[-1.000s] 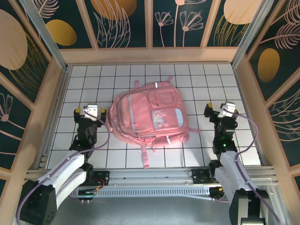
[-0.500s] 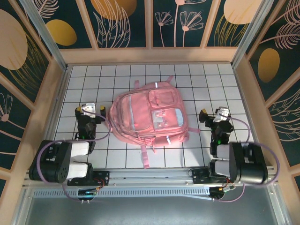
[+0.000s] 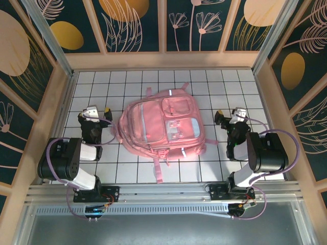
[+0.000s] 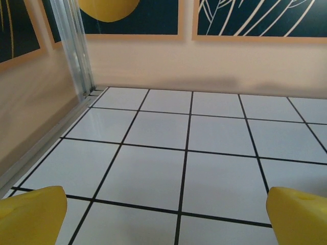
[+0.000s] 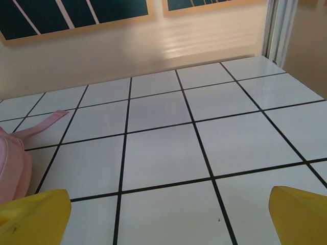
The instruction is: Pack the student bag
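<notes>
The student bag (image 3: 161, 125), a soft pink backpack, lies flat in the middle of the white gridded table (image 3: 214, 87), with its straps spread out. My left gripper (image 3: 93, 112) hovers just left of the bag, open and holding nothing. In the left wrist view its yellow fingertips (image 4: 30, 214) stand wide apart over bare tiles. My right gripper (image 3: 232, 115) is to the right of the bag, also open and holding nothing. The right wrist view shows its yellow fingertips (image 5: 299, 214) wide apart, and the bag's edge (image 5: 10, 163) and a strap (image 5: 43, 125) at the left.
Wooden walls with dark floral panels (image 3: 163, 56) close in the table on three sides. An aluminium post (image 4: 74, 51) stands in the far left corner. A metal rail (image 3: 163, 191) with the arm bases runs along the near edge.
Both arms have folded back on themselves over their bases. Each gripper has shifted slightly toward the far side. The bag has not moved, and both grippers stay open.
</notes>
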